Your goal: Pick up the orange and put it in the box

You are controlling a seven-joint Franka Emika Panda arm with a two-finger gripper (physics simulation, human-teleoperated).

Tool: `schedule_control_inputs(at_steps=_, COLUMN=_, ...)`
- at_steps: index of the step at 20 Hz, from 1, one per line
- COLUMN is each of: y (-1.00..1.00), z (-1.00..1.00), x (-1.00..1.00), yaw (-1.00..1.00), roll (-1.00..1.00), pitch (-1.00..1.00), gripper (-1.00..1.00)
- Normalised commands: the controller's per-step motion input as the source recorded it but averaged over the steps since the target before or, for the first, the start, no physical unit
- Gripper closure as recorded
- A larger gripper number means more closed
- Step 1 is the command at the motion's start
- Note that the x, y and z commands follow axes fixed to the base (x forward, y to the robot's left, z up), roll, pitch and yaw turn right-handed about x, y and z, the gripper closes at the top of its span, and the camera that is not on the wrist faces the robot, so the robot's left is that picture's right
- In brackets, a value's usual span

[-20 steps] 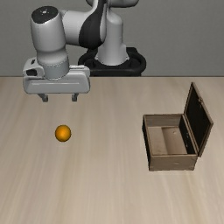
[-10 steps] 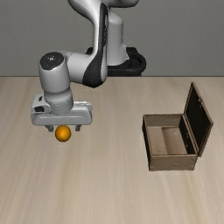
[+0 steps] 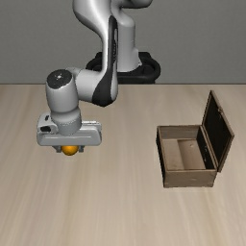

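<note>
The orange (image 3: pixel 69 150) lies on the wooden table (image 3: pixel 115 207) at the exterior view's left, only its lower part showing. My gripper (image 3: pixel 69 148) has come straight down over it, with the white hand covering its top. The fingers stand close against the fruit on both sides, so the gripper is shut on it. The orange still rests at table level. The brown box (image 3: pixel 184 161) sits at the exterior view's right, far from the gripper, with its lid (image 3: pixel 219 129) standing open and its inside bare.
The robot's black base (image 3: pixel 130 67) stands at the table's far edge. Bare tabletop stretches between the gripper and the box.
The arm swung down from above the table onto the orange, then sank lower over it. The fingers, spread wide half a second ago, have drawn in against the fruit.
</note>
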Motion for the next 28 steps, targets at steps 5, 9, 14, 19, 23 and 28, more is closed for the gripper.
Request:
schedule_control_inputs(at_steps=5, y=0.0, z=0.2, x=0.0, yaw=0.0, roll=0.0, pitch=0.0, gripper=1.0)
schedule_control_inputs(at_steps=9, y=0.0, z=0.5, x=0.0, yaw=0.0, roll=0.0, pitch=0.0, gripper=1.0)
schedule_control_inputs(at_steps=14, y=0.0, z=1.0, x=0.0, yaw=0.0, roll=0.0, pitch=0.0, gripper=1.0)
schedule_control_inputs(at_steps=19, y=0.0, z=1.0, x=0.0, yaw=0.0, roll=0.0, pitch=0.0, gripper=1.0)
schedule_control_inputs(at_steps=23, y=0.0, z=1.0, x=0.0, yaw=0.0, roll=0.0, pitch=0.0, gripper=1.0)
schedule_control_inputs(at_steps=28, y=0.0, z=1.0, x=0.0, yaw=0.0, roll=0.0, pitch=0.0, gripper=1.0)
